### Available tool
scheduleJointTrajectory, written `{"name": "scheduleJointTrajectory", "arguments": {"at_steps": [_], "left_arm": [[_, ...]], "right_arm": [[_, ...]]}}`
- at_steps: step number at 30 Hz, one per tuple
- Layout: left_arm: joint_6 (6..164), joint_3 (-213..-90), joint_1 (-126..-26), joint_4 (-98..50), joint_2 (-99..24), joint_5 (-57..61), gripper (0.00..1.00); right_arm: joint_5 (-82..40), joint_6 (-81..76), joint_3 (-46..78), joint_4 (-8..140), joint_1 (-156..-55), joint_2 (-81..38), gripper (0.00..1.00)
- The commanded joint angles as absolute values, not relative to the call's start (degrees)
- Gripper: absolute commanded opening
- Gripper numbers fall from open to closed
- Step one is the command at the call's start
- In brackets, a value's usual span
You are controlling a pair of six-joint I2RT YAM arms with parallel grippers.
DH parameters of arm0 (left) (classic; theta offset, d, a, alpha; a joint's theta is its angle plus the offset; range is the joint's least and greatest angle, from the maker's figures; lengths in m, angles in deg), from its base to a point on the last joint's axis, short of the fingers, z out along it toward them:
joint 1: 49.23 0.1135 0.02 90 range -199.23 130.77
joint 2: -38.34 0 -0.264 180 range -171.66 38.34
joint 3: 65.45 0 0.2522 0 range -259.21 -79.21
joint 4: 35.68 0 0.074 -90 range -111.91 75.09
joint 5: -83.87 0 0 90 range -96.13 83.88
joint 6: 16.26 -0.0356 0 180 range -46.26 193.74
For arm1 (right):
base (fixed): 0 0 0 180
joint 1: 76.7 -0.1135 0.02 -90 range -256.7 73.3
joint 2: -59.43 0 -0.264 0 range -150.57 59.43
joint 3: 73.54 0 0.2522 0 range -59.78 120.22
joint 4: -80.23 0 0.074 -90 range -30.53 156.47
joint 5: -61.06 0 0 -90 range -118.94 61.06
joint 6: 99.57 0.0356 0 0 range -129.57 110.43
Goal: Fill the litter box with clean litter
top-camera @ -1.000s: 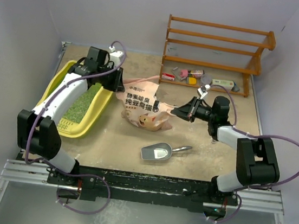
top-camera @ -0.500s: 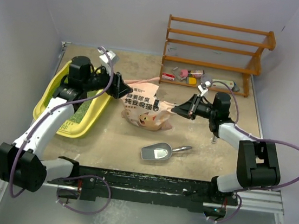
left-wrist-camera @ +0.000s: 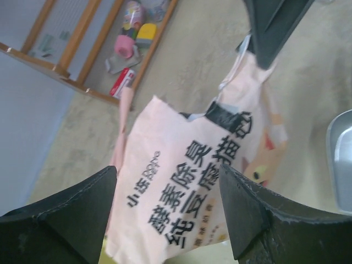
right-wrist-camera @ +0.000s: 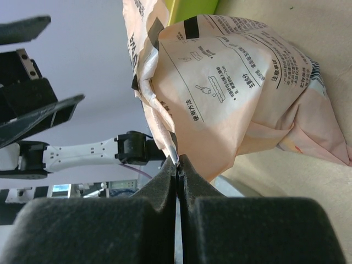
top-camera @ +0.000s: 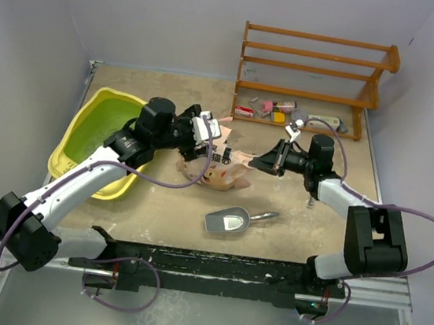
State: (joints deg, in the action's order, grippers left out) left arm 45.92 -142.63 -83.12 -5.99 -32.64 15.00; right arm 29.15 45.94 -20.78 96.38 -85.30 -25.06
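Observation:
The yellow litter box [top-camera: 65,161] stands at the left, its inside green; single granules of clean litter are too small to make out. The peach-pink bag [top-camera: 220,171] lies mid-table, and in the left wrist view the bag [left-wrist-camera: 187,181] fills the space below my fingers. My left gripper [top-camera: 206,140] hovers open over the bag's left end, nothing between its fingers [left-wrist-camera: 60,214]. My right gripper [top-camera: 258,163] is shut on the bag's right edge; in the right wrist view the gripper [right-wrist-camera: 177,160] pinches a thin fold of the bag [right-wrist-camera: 236,93].
A silver metal scoop [top-camera: 230,220] lies near the front, right of centre. A wooden rack [top-camera: 315,71] with small coloured items stands at the back right. Grey walls close in on the left, back and right.
My left arm swung from over the litter box to the right, above the bag, and its gripper opened wide. The right gripper kept its pinch on the bag.

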Motion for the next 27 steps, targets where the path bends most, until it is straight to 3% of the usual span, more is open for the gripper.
{"name": "scheduleJointTrajectory", "arguments": {"at_steps": [1,8,21,25,27], "left_arm": [[30.5,-141.6,-83.2,-7.8,-33.1,9.5,0.80],[26.3,-141.0,-83.3,-5.9,-35.6,18.6,0.84],[26.3,-139.4,-85.9,-9.1,-42.8,22.7,0.84],[24.8,-140.1,-86.6,-5.0,-44.9,24.1,0.75],[24.8,-140.3,-87.0,-3.5,-45.5,25.2,0.59]], "right_arm": [[31.2,42.0,-19.7,93.8,-85.1,-21.7,0.00],[31.1,41.7,-20.0,93.2,-85.0,-21.2,0.00],[31.1,40.2,-18.7,89.5,-85.0,-18.4,0.00],[30.6,38.3,-17.0,86.1,-85.0,-17.4,0.00],[29.6,35.4,-15.3,82.1,-85.0,-17.2,0.00]]}}
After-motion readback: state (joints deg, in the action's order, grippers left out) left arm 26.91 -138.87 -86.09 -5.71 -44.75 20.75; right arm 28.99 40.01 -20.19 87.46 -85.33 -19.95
